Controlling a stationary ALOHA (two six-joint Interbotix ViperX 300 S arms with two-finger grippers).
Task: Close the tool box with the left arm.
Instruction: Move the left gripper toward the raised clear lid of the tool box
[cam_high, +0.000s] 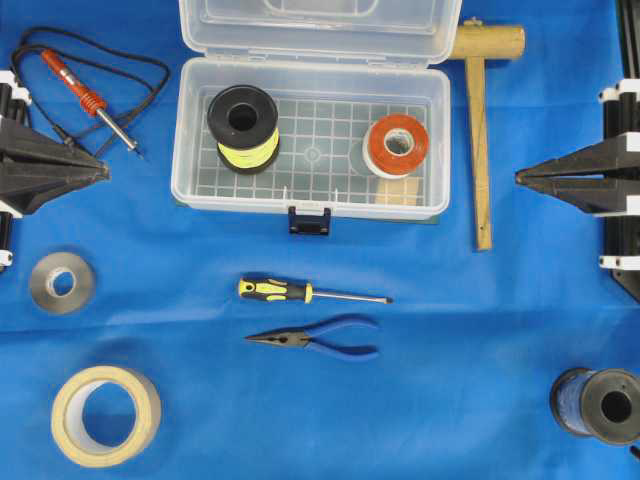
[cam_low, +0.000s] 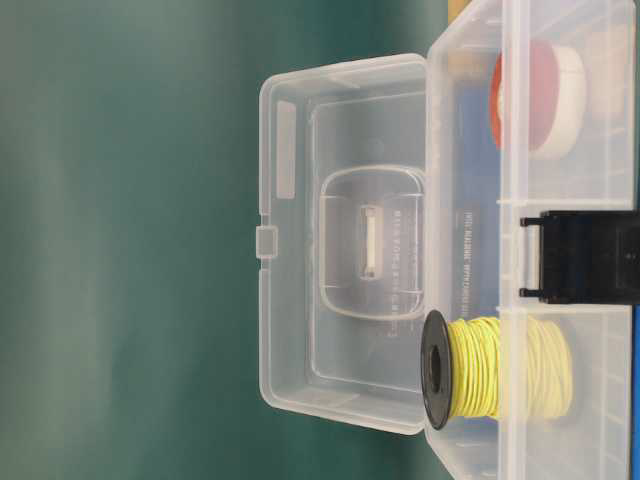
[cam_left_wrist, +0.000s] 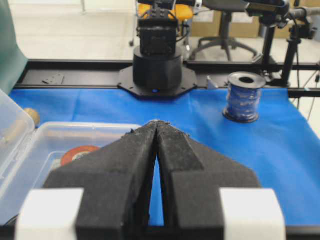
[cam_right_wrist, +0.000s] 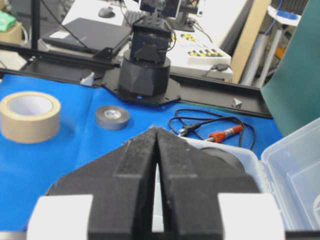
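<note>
The tool box (cam_high: 300, 204) is a clear plastic case at the back middle of the blue mat. Its lid (cam_high: 320, 25) stands open, swung back. The black latch (cam_high: 309, 220) hangs at the front. Inside are a yellow wire spool (cam_high: 243, 128) and an orange tape roll (cam_high: 396, 145). The table-level view shows the lid (cam_low: 345, 240) upright. My left gripper (cam_high: 105, 170) is shut and empty, left of the box. My right gripper (cam_high: 520, 177) is shut and empty, right of the box. The wrist views show the shut tips (cam_left_wrist: 158, 122) (cam_right_wrist: 156, 129) aimed toward the box.
A soldering iron (cam_high: 95, 100) lies at the back left and a wooden mallet (cam_high: 480, 120) right of the box. A screwdriver (cam_high: 310, 293) and pliers (cam_high: 320, 340) lie in front. Masking tape (cam_high: 105, 415), a grey roll (cam_high: 62, 283) and a blue spool (cam_high: 595, 403) sit near the front corners.
</note>
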